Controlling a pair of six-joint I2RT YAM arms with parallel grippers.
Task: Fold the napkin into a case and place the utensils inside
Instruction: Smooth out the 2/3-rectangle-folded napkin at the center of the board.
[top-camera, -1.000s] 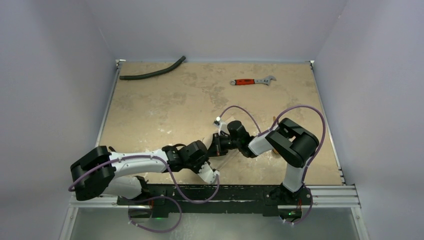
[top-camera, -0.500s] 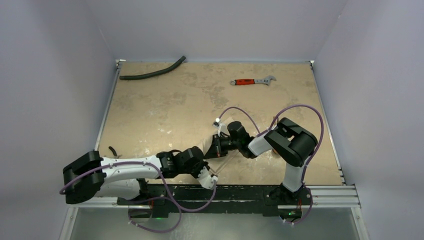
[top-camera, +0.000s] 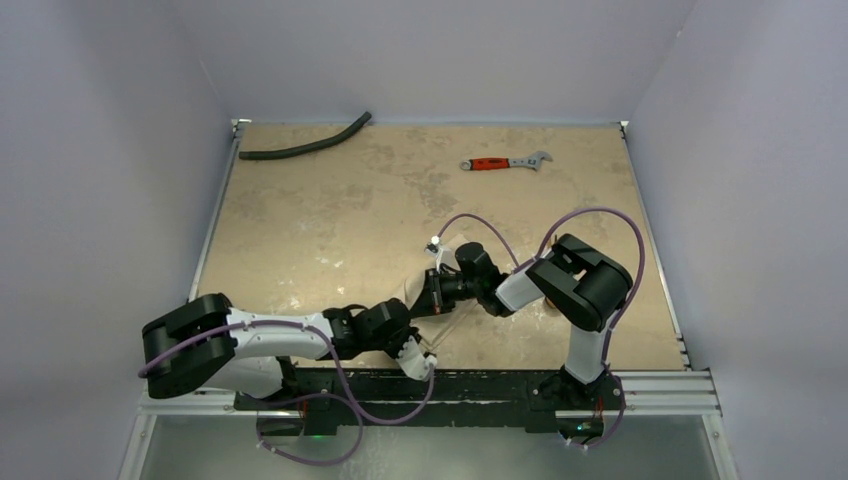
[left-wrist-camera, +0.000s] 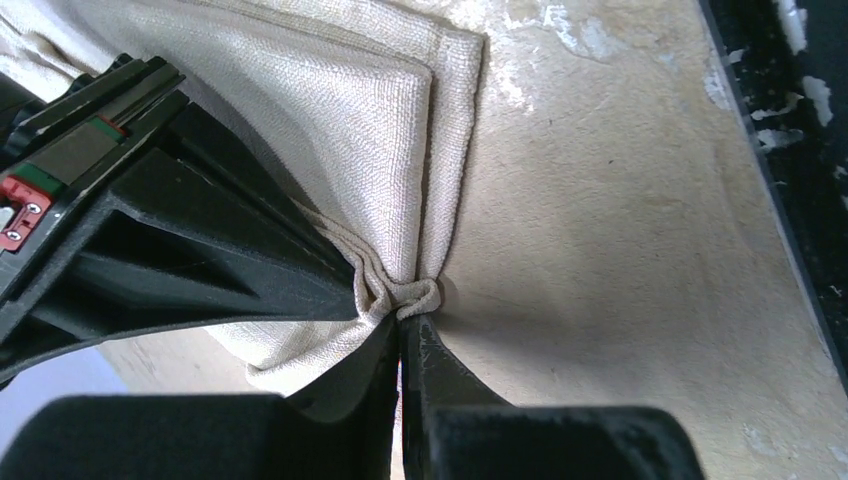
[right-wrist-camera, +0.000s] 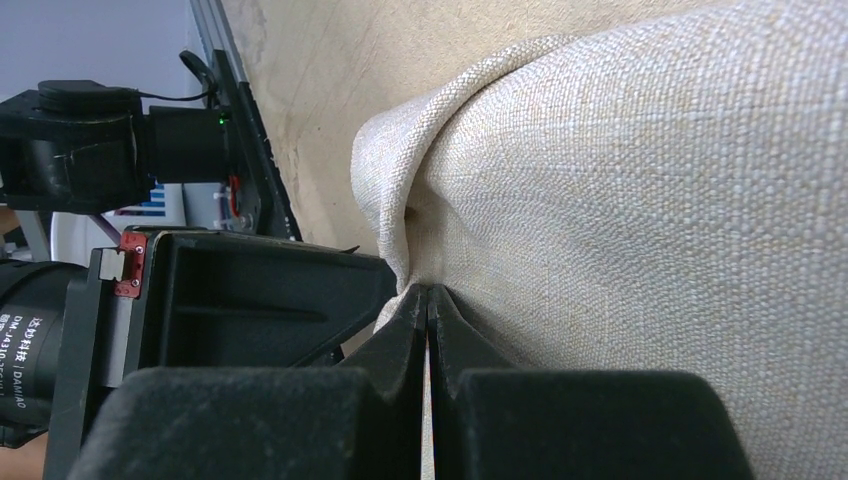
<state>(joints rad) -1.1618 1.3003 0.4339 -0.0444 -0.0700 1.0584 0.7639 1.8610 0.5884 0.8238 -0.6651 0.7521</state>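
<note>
pinching the napkin (left-wrist-camera: 350, 120) from two sides, low over the near part of the table (top-camera: 330, 220).

gripping a bunched, layered edge of the cloth right at the tips of the left gripper (left-wrist-camera: 400, 322), jaws closed with only fabric between them; folded layers spreading up and away from those tips, a hemmed corner showing just beyond. nipping a rounded fold at the tips of the right gripper (right-wrist-camera: 428, 300) as well, jaws pressed together, cloth filling the space ahead and to the right. seen from above, set close together, nearly tip to tip. far ahead of both, by the back edge: red-handled wrench (top-camera: 505, 161) and black hose (top-camera: 305, 148), well apart.
</note>
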